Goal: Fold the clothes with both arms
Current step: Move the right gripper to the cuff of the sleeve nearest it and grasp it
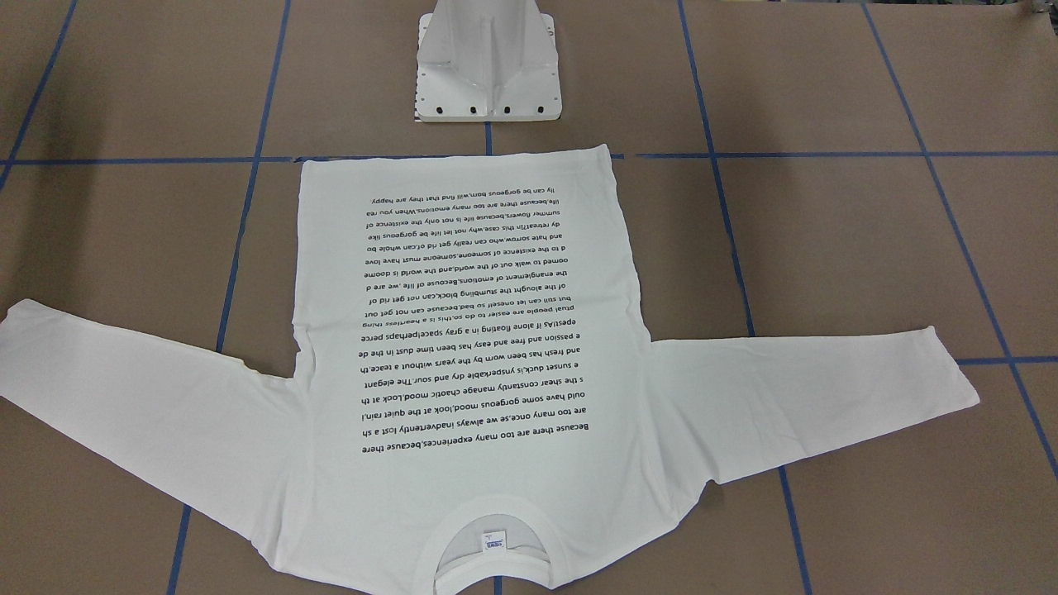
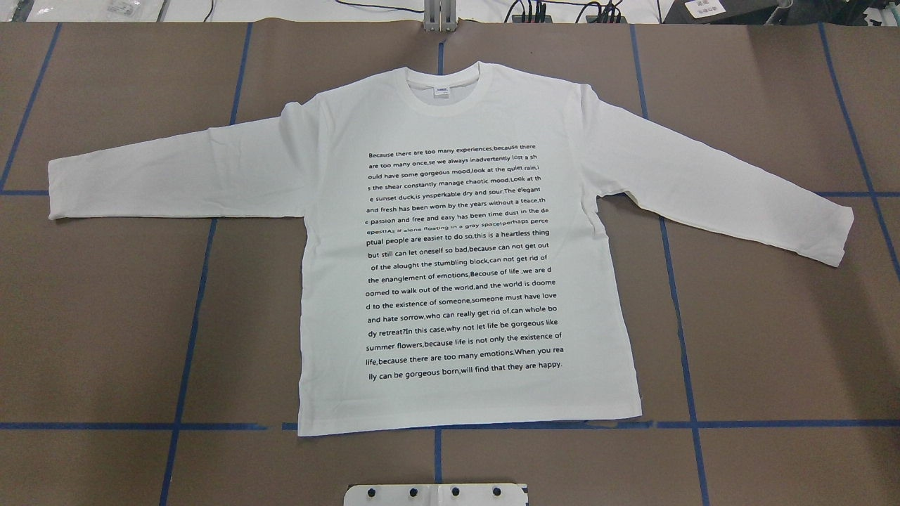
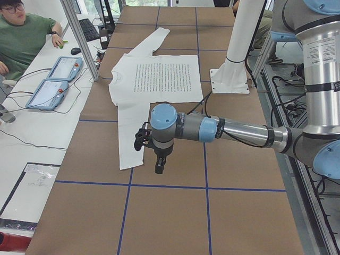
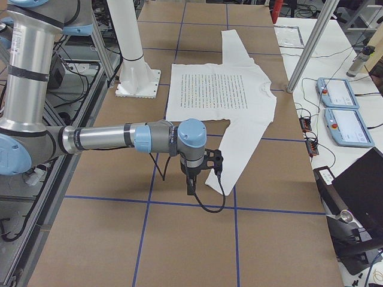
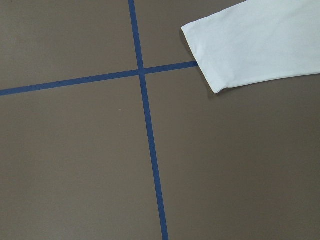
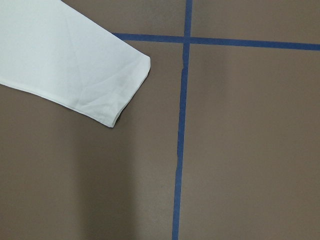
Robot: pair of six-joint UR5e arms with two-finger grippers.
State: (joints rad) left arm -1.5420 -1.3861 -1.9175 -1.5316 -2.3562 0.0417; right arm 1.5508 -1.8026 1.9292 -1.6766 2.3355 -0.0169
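The white long-sleeved T-shirt lies flat on the table, printed side up, with both sleeves spread wide. Its collar points away from the robot and its hem lies toward the white pedestal base.

The left gripper hangs above the table, clear of the cloth. In its wrist view the nearest cuff lies ahead and to one side, just past a crossing of blue tape lines. The left arm reaches out nearly level over the table, with its wrist bent so the gripper points straight down.

The right gripper mirrors this at the other sleeve. Its cuff lies off to the side beside another tape crossing, untouched. The right arm is also stretched out flat with its wrist turned down.

Both grippers' fingers are wide apart.

Brown paper covers the table. Beyond its far edge sit two teach pendants and an operator in a green shirt.
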